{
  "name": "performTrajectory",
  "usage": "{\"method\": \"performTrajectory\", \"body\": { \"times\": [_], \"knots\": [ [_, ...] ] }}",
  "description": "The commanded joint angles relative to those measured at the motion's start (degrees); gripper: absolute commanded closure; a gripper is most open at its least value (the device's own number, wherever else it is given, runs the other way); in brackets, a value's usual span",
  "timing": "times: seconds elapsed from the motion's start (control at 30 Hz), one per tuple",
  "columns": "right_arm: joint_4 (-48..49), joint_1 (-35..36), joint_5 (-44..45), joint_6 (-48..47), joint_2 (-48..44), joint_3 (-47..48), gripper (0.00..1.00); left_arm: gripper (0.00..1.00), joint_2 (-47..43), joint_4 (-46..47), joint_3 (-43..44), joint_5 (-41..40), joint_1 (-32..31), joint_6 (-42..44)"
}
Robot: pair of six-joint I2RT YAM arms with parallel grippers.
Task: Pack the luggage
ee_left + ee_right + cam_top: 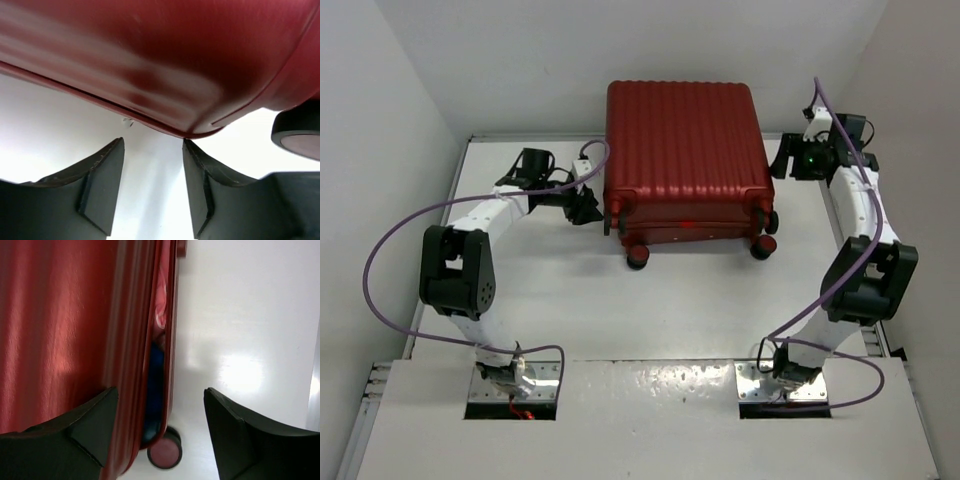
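The dark red ribbed luggage lies flat at the back middle of the table, lid down, wheels toward me. My left gripper is open and empty at its near-left corner; in the left wrist view the shell fills the top, with the gripper just under its edge. My right gripper is open and empty at the right side; in the right wrist view it faces the side seam, where a narrow gap shows blue and pink contents, with a wheel below.
White walls close the table on the left, back and right. The luggage's black wheels stick out toward the front. Purple cables loop from both arms. A raised white panel covers the near edge between the bases.
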Motion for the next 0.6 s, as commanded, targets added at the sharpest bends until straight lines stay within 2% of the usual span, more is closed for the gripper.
{"method": "performTrajectory", "body": {
  "times": [0.0,0.17,0.27,0.4,0.57],
  "knots": [
    [-7.4,-1.6,-11.9,-5.3,-3.2,0.0,0.28,0.46,1.0,-0.8,0.5,7.1,0.5,4.1],
    [-17.7,-5.3,-24.3,-14.0,-8.0,-1.5,0.21,0.46,-0.2,-0.8,4.3,7.1,-5.2,4.1],
    [-19.1,-6.3,-26.3,-16.5,-12.8,-3.1,0.20,0.46,-0.2,-0.8,7.4,7.1,-7.9,2.8],
    [-26.8,-6.3,-29.1,-23.1,-15.4,-3.2,0.18,0.41,0.4,-0.2,9.4,6.5,-9.2,1.0],
    [-30.7,-3.2,-26.0,-27.9,-17.6,-5.8,0.16,0.40,1.7,2.4,9.9,5.2,-10.5,-1.4]
  ]
}}
